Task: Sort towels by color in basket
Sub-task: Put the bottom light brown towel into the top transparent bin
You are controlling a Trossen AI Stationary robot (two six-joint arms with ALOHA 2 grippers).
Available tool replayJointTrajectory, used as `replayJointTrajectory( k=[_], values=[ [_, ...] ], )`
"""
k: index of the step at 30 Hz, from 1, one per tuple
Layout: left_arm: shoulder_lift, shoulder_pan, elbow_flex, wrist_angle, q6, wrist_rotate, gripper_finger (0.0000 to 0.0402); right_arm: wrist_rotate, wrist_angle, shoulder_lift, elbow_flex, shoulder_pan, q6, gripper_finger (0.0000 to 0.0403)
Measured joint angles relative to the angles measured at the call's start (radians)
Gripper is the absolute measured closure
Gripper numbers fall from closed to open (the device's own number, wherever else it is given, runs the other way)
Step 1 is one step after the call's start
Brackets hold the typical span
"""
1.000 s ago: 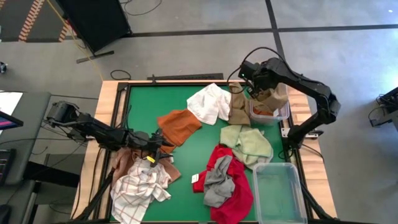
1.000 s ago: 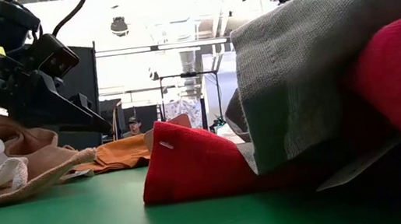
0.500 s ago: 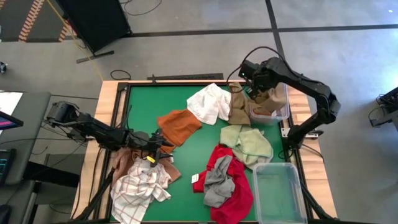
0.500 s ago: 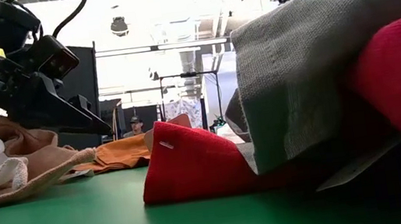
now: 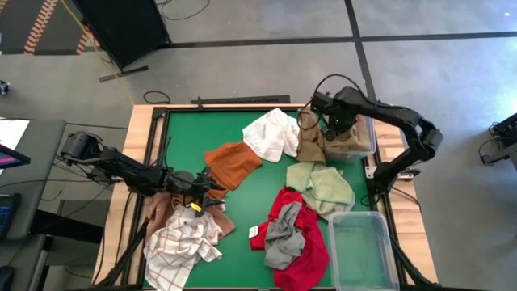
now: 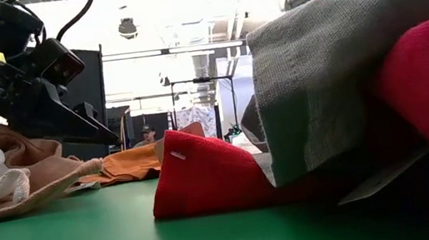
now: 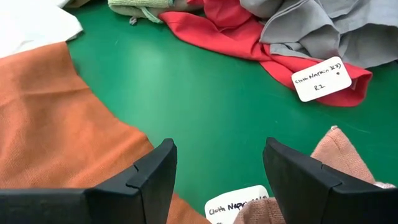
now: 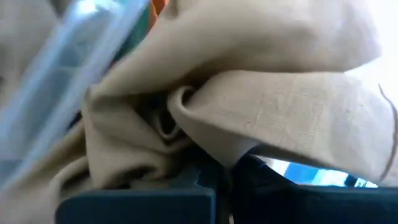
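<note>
My right gripper (image 5: 334, 128) reaches down into the far clear bin (image 5: 370, 144) at the table's right edge, shut on the tan towel (image 5: 349, 142), which fills the bin. A brown towel (image 5: 309, 146) lies on the table just left of the bin. On the green table lie the white (image 5: 272, 133), rust orange (image 5: 232, 164), pale green (image 5: 321, 186), red (image 5: 300, 250), grey (image 5: 283, 242) and red-check (image 5: 178, 246) towels. My left gripper (image 7: 217, 180) is open. It hovers low over bare green beside the rust orange towel (image 7: 56, 124). My right gripper holds a bunched fold of the tan towel (image 8: 186, 102), coming from above and pointing down into the bin. The cloth drapes over the fingers (image 8: 149, 202) and hides the place of contact. The towel rests slack in the bin.
A second clear bin (image 5: 362, 249) stands at the near right corner. A pinkish brown towel (image 5: 161, 212) lies under my left arm by the check towel. White paper tags (image 7: 320, 79) sit on the cloths. Bare green shows in the table's middle and far left.
My right gripper has come down and a little toward the near edge, into the far bin. The tan towel, held above the bin before, now lies inside it and covers the orange cloth that showed there.
</note>
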Motion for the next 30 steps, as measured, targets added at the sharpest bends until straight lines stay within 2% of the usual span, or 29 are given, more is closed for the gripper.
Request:
replayJointTrajectory(
  k=[9, 21, 30],
  values=[
    [0.000, 0.000, 0.000, 0.000, -0.003, 0.000, 0.0173, -0.169, 0.174, -0.004, -0.132, -0.089, -0.053, 0.0366],
    [0.000, 0.000, 0.000, -0.001, -0.003, 0.000, 0.0173, -0.163, 0.156, -0.030, -0.141, -0.091, -0.082, 0.0316],
    [0.000, 0.000, 0.000, -0.001, -0.003, -0.007, 0.0173, -0.148, 0.114, -0.183, -0.128, -0.084, -0.097, 0.0248]
  ],
)
